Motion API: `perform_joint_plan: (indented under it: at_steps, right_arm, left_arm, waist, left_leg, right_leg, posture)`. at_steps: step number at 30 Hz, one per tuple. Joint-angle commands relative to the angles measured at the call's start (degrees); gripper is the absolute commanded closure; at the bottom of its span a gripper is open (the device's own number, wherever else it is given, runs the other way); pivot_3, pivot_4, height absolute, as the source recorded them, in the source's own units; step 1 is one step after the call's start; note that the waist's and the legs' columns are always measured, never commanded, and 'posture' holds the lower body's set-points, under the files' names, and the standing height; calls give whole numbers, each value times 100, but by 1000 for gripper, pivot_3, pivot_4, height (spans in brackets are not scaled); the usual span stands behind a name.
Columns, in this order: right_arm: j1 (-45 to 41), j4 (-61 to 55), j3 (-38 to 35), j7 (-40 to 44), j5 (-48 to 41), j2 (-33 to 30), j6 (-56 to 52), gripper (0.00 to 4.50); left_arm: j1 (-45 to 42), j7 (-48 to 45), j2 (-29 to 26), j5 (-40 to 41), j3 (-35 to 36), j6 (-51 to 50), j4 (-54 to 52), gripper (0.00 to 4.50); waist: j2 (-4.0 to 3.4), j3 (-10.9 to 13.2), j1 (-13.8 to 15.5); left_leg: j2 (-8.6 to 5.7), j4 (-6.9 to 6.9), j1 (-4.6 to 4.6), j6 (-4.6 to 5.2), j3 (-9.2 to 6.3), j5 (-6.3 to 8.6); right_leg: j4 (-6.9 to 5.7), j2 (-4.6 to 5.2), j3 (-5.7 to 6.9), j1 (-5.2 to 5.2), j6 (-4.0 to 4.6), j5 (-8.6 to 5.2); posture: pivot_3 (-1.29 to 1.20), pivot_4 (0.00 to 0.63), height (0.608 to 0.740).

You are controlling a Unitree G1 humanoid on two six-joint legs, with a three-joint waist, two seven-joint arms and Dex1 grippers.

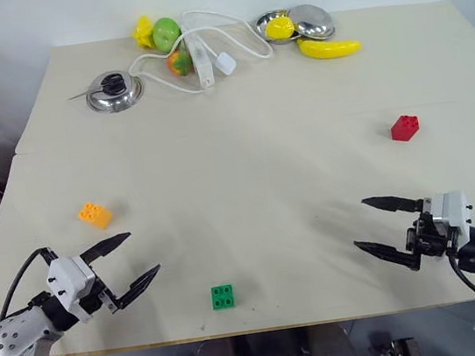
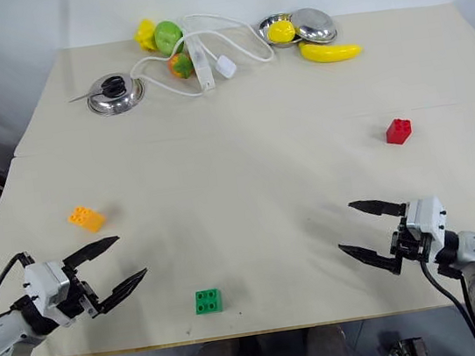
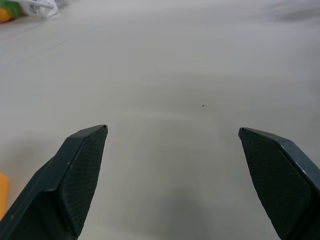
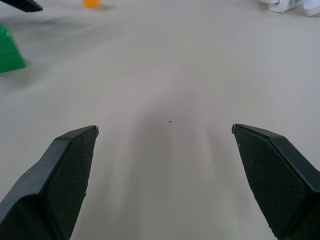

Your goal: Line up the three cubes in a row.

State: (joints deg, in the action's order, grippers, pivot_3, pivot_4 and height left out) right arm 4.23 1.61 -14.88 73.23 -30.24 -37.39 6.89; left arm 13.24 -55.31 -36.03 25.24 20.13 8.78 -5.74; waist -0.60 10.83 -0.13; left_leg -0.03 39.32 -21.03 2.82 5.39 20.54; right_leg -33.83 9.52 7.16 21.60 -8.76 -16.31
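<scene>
Three cubes lie spread apart on the beige table (image 1: 247, 185). The orange-yellow cube (image 1: 95, 215) is at the left, the green cube (image 1: 222, 296) near the front edge, and the red cube (image 1: 405, 128) at the right. My left gripper (image 1: 138, 258) hovers open at the front left, between the orange-yellow and green cubes, holding nothing. Open and empty too, my right gripper (image 1: 368, 226) hangs at the front right, well in front of the red cube. The green cube (image 4: 10, 52) and the orange-yellow cube (image 4: 91, 3) also appear in the right wrist view.
Along the table's far edge lie a steel lid (image 1: 114, 91), toy fruit (image 1: 166, 34), a white power strip with its cable (image 1: 204, 63), two steel bowls (image 1: 295, 23) and a toy banana (image 1: 329, 46). A seam crosses the table behind the cubes.
</scene>
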Motion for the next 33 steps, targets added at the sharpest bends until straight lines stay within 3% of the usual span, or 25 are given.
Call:
perform_joint_plan:
  at_steps: [1, 6, 12, 18, 21, 25, 30, 33]
  right_arm:
    - [-2, -76, -23, -28, -14, 26, 100, 0]
    - [153, -372, -515, -893, -260, 296, -46, 0]
    - [597, -827, -1770, -2899, -678, 1133, -241, 0]
    - [635, -923, -2013, -4528, -27, 2041, 34, 0]
    - [427, -1169, -1823, -5178, 237, 1901, -609, 0]
    - [-110, -1447, -1597, -5628, 54, 1259, -2032, 0]
    - [-1576, -825, -1356, -6329, 53, 451, -3905, 0]
    - [-2519, -76, -1059, -6357, 191, 173, -4495, 0]
  left_arm:
    - [-22, -51, -53, -33, 38, 117, 49, 31]
    - [-183, -42, -78, 834, 50, -895, -506, 31]
    - [-957, 468, 79, 1334, -396, -1913, -1402, 31]
    - [-1825, 566, 334, 1478, -1117, -2520, -1614, 31]
    - [-2085, 559, 371, 1312, -1352, -2672, -1449, 31]
    - [-2158, 536, 452, 1089, -1576, -2586, -1354, 31]
    - [-2119, 574, 517, 945, -1670, -2568, -1307, 31]
    - [-2115, 528, 526, 875, -1744, -2542, -1292, 31]
  waist:
    - [0, 0, 1]
    - [0, 0, 25]
    - [-3, -3, 127]
    - [-19, -13, 104]
    - [-31, -17, -22]
    - [-37, -17, -105]
    - [-36, -17, -125]
    - [-37, -17, -131]
  left_leg:
    - [0, 0, 0, 0, 0, 0]
    - [0, 0, -2, 0, -4, 0]
    - [-8, 5, -3, 0, -8, 0]
    - [-7, 4, -1, -6, -2, -3]
    - [-8, 4, 5, -5, 9, -7]
    - [0, 4, 9, -12, 14, -12]
    - [2, 7, 5, -8, 10, -16]
    - [1, 11, -4, -6, 10, -17]
  right_leg:
    - [0, 0, 0, 0, 0, 0]
    - [-1, 0, 1, 0, 0, 0]
    - [-5, 4, -4, -2, -1, 0]
    - [-10, -8, -11, 1, 0, 0]
    - [-17, -9, -25, 3, -1, 0]
    - [-20, -18, -32, 6, 0, 0]
    - [-22, -16, -30, 8, 0, 0]
    - [-23, -14, -28, 12, 0, 0]
  posture:
    - [0, 150, 740]
    - [0, 150, 740]
    - [0, 150, 740]
    - [0, 150, 740]
    - [0, 150, 740]
    - [0, 150, 740]
    - [0, 150, 740]
    - [0, 150, 740]
